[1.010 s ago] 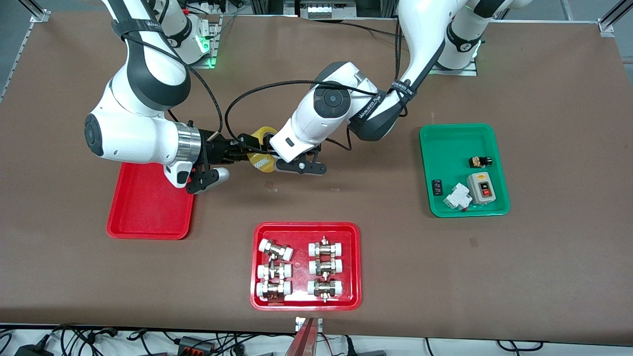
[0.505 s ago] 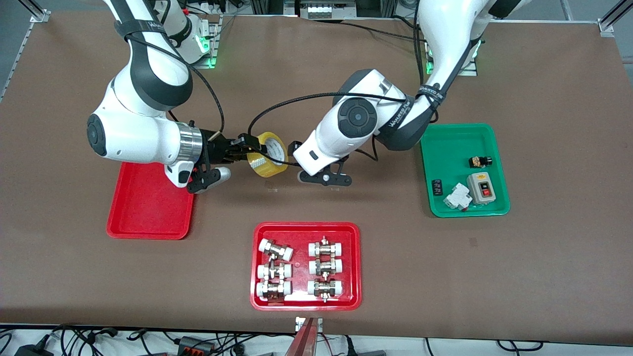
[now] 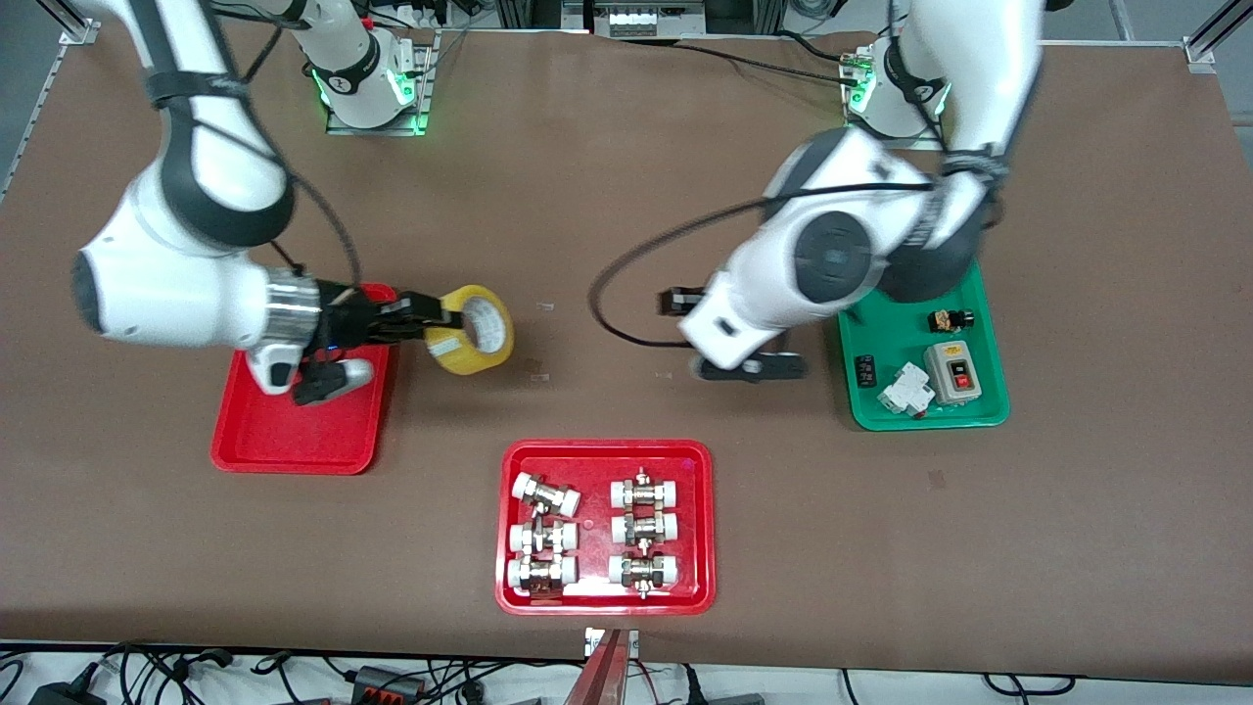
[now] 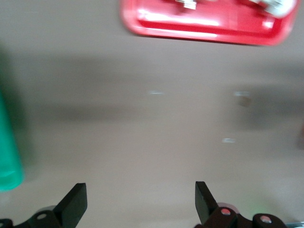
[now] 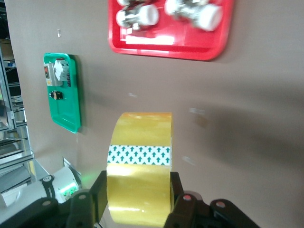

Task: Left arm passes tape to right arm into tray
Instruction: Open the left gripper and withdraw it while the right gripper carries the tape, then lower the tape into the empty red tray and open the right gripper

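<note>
I see the right gripper (image 3: 436, 323) clamped on the tape (image 3: 475, 330), over bare table just beside the tray (image 3: 294, 446) edge. The left gripper (image 3: 749, 367), fingers apart, hangs beside the green tray (image 3: 920, 259); its band's writing is unreadable.

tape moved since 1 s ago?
Yes. The tape, held by the right gripper, has travelled toward the right arm's end of the table; it now hangs beside the plain red tray, not yet over it.
</note>
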Motion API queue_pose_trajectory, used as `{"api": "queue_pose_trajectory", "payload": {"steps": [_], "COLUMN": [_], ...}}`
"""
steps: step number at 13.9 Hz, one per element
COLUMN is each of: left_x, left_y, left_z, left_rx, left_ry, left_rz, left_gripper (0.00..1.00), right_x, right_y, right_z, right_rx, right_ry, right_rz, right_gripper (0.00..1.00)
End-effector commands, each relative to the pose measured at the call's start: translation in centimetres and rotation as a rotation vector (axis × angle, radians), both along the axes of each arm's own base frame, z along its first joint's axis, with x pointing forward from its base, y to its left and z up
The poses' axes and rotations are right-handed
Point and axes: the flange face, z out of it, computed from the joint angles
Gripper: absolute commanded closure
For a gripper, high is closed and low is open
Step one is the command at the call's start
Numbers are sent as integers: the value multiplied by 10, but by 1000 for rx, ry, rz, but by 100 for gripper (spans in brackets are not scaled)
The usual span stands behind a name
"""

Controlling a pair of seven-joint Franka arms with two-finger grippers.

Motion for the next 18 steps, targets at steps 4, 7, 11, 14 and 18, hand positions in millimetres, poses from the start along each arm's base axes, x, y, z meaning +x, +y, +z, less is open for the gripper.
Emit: {"api": "queue_pose_trajectory", "payload": {"steps": [4, 7, 11, 14, 18], "left_x": [-1, -13, -17, -37, -102], "left_y": [161, 215, 257, 246, 254], "left_z": [77, 104, 106, 107, 79], "left_rx": [165, 201, 166, 194, 192], "left_ry": [60, 104, 124, 69, -86], "left_rz": [123, 189, 94, 81, -5], "left_gripper": [0, 0, 0, 0, 0], "right_x": [-1, -9, -18, -15, 4], "right_y": [-168, -221, -248, -256, -226], "right_z": [-87, -150, -187, -193, -165], "right_rx": [103, 176, 176, 86, -160], "right_ry": [-34, -73, -95, -139, -203], "right_rz": [135, 180, 243, 335, 573], "right_gripper": [100, 100, 100, 1, 0]}}
